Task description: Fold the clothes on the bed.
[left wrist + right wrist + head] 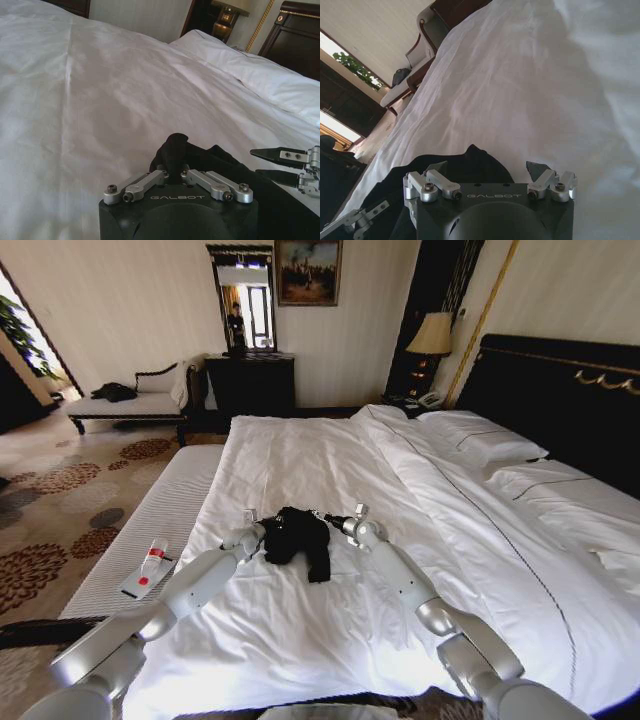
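- Clothes (298, 536), one black T-shirt, are lying bunched in a heap on the white duvet (300, 630) near the foot of the bed (560, 500), between both arms.
- Left gripper (174, 159) is sitting at the heap's left edge, its fingers pinching closed on a raised fold of the black fabric.
- Right gripper (487, 167) is sitting at the heap's right edge, its fingers spread apart with black fabric lying between them, nothing clamped.
- White ribbed bench (140, 540) is standing beside the bed on the robot's left.
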You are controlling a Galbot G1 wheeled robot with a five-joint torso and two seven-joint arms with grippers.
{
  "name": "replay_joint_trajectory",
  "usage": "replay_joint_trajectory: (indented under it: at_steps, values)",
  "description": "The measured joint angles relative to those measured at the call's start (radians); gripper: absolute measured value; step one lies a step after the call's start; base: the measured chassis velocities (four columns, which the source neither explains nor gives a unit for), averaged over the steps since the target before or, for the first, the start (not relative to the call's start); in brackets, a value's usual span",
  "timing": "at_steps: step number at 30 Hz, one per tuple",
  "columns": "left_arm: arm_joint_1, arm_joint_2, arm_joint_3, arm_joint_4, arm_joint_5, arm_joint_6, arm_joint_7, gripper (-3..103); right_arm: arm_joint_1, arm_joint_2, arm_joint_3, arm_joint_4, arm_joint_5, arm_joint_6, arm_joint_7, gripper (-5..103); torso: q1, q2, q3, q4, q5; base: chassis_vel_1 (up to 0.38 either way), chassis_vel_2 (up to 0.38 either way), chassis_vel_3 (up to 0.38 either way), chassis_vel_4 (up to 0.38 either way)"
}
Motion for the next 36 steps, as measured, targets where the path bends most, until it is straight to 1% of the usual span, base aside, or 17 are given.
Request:
replay_joint_trajectory:
  at_steps: [6, 9, 10, 12, 14, 17, 18, 19, 21, 24, 25, 27, 28, 29, 31, 32, 36]
  values:
    - [0.0, -0.003, 0.001, -0.005, 0.0, 0.0, 0.0, 3, -0.014, -0.01, 0.002, -0.01, -0.02, 0.003, -0.011, 89, 0.0, 0.0, 0.0, -0.0004, 0.0, 0.0, 0.0, 0.0, 0.0]
    - [0.0, -0.002, 0.003, -0.009, 0.0, 0.0, -0.001, 3, -0.02, -0.006, 0.002, -0.012, -0.021, 0.001, -0.011, 79, 0.0, 0.0, 0.0, -0.0001, 0.0, 0.0, 0.0, 0.0, 0.0]
    - [0.0, -0.002, 0.003, -0.009, 0.0, 0.0, -0.001, 3, -0.02, -0.006, 0.002, -0.012, -0.021, 0.001, -0.011, 79, 0.0, 0.0, 0.0, -0.0001, 0.0, 0.0, 0.0, 0.0, 0.0]
    - [0.0, 0.0, 0.004, -0.011, 0.0, 0.0, -0.002, 3, -0.02, -0.002, 0.002, -0.014, -0.02, -0.001, -0.011, 68, 0.0, 0.0, 0.0, 0.0, -0.0001, 0.0, 0.0, 0.0, 0.0]
    - [0.0, 0.002, 0.004, -0.011, -0.001, 0.0, -0.003, 3, -0.02, 0.0, 0.002, -0.014, -0.018, -0.004, -0.011, 61, 0.0, 0.0, 0.0, -0.0001, 0.0, 0.0, 0.0, 0.0, 0.0]
    - [0.0, 0.004, 0.004, -0.012, -0.001, 0.0, -0.003, 3, -0.02, 0.002, 0.002, -0.014, -0.016, -0.005, -0.01, 56, 0.0, 0.0, 0.0, -0.0002, -0.0001, 0.0, 0.0, 0.0, 0.0]
    - [0.0, 0.005, 0.003, -0.013, -0.001, -0.001, -0.003, 3, -0.02, 0.004, 0.002, -0.015, -0.011, -0.006, -0.007, 45, 0.0, 0.0, 0.0, -0.0001, -0.0001, 0.0, 0.0, 0.0, 0.0]
    - [0.0, 0.006, 0.003, -0.014, -0.002, -0.001, -0.003, 3, -0.02, 0.004, 0.002, -0.015, -0.009, -0.007, -0.006, 40, 0.0, 0.0, 0.0, -0.0001, -0.0001, 0.0, 0.0, 0.0, 0.0]
    - [0.0, 0.007, 0.003, -0.014, -0.002, -0.001, -0.004, 3, -0.02, 0.004, 0.002, -0.015, -0.008, -0.007, -0.006, 40, 0.0, 0.0, 0.0, -0.0001, -0.0001, 0.0, 0.0, 0.0, 0.0]
    - [0.002, 0.009, 0.001, -0.018, -0.003, -0.001, -0.004, 3, -0.023, 0.003, 0.0, -0.015, -0.006, -0.007, -0.004, 24, 0.0, 0.0, 0.0, -0.0001, -0.0001, 0.0, 0.0, 0.0, 0.0]
    - [0.002, 0.009, 0.001, -0.018, -0.003, -0.001, -0.004, 3, -0.023, 0.003, 0.0, -0.015, -0.006, -0.007, -0.004, 24, 0.0, 0.0, 0.0, -0.0001, -0.0001, 0.0, 0.0, 0.0, 0.0]
    - [0.004, 0.008, 0.0, -0.018, -0.003, -0.001, -0.005, 3, -0.026, 0.001, 0.0, -0.01, -0.003, -0.007, -0.004, 13, 0.0, 0.0, 0.0, -0.0002, -0.0001, 0.0, 0.0, 0.0, 0.0]
    - [0.004, 0.008, 0.0, -0.017, -0.003, -0.001, -0.005, 3, -0.027, 0.001, 0.0, -0.008, -0.001, -0.008, -0.003, 13, 0.0, 0.0, 0.0, -0.0003, -0.0001, 0.0, 0.0, 0.0, 0.0]
    - [0.005, 0.007, 0.0, -0.017, -0.003, -0.001, -0.005, 3, -0.027, 0.001, 0.0, -0.005, 0.004, -0.008, -0.001, 8, 0.0, 0.0, 0.0, -0.0003, -0.0001, 0.0, 0.0, 0.0, 0.0]
    - [0.005, 0.006, -0.001, -0.016, -0.003, -0.001, -0.005, 3, -0.028, 0.001, 0.0, 0.001, 0.014, -0.009, 0.004, 8, 0.0, 0.0, 0.0, -0.0003, -0.0001, 0.0, 0.0, 0.0, 0.0]
    - [0.005, 0.005, -0.002, -0.016, -0.003, -0.001, -0.006, 3, -0.03, 0.001, 0.0, 0.004, 0.02, -0.009, 0.01, 1, 0.0, 0.0, 0.0, -0.0002, -0.0001, 0.0, 0.0, 0.0, 0.0]
    - [0.005, 0.005, -0.004, -0.018, -0.003, -0.001, -0.007, 3, -0.033, 0.0, 0.001, 0.018, 0.028, -0.007, 0.02, 0, 0.0, 0.0, 0.0, -0.0002, -0.0001, 0.0, 0.0, 0.0, 0.0]
